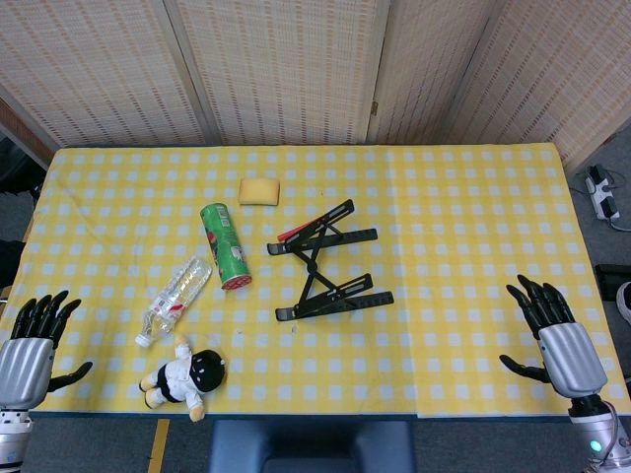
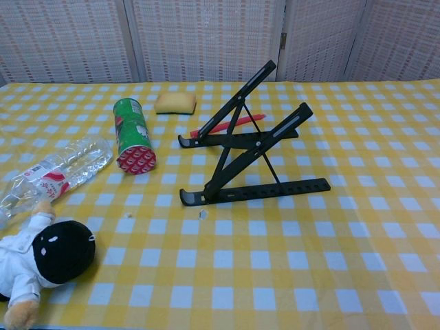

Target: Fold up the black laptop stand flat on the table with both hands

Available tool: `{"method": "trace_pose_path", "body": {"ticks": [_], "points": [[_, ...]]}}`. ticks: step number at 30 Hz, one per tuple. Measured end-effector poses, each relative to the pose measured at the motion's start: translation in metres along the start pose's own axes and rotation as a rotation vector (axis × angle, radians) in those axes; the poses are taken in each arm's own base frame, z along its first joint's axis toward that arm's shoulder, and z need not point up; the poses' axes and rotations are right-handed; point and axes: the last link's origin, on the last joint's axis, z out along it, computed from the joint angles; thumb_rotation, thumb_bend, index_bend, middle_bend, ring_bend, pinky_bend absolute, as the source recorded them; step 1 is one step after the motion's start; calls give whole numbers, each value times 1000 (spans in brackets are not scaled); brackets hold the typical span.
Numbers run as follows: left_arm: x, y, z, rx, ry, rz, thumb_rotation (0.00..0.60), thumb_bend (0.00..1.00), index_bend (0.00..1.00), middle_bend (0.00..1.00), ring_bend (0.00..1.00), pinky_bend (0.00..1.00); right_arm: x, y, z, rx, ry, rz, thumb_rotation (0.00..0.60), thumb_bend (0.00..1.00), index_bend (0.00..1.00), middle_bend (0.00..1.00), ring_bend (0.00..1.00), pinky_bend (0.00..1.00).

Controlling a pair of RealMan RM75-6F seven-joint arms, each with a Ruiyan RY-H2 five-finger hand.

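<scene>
A: Left hand (image 1: 30, 347) at near-left counter (image 1: 473, 227) edge, fingers apart, holding nothing.
B: Laptop stand (image 1: 325, 258) mid-counter, propped open, rails lying left-right. Right of can (image 1: 226, 244).
A: Right hand (image 1: 554, 341) at near-right edge, spread, empty. Both well apart from stand; right hand clearly nearer.

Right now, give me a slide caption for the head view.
Unfolded black laptop stand on checkered table, left hand and right hand open at the near corners.
</scene>
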Motion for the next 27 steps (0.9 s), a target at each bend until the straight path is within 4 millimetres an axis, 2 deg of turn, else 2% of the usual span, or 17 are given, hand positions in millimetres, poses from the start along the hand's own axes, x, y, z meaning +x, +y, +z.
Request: {"method": "trace_pose_path", "body": {"ticks": [27], "points": [[-2,2,4,-8,-15,6,600,143,159,100,63,0,-7,1,2,-17,-41,30,600,163,0,0,22,0]]}}
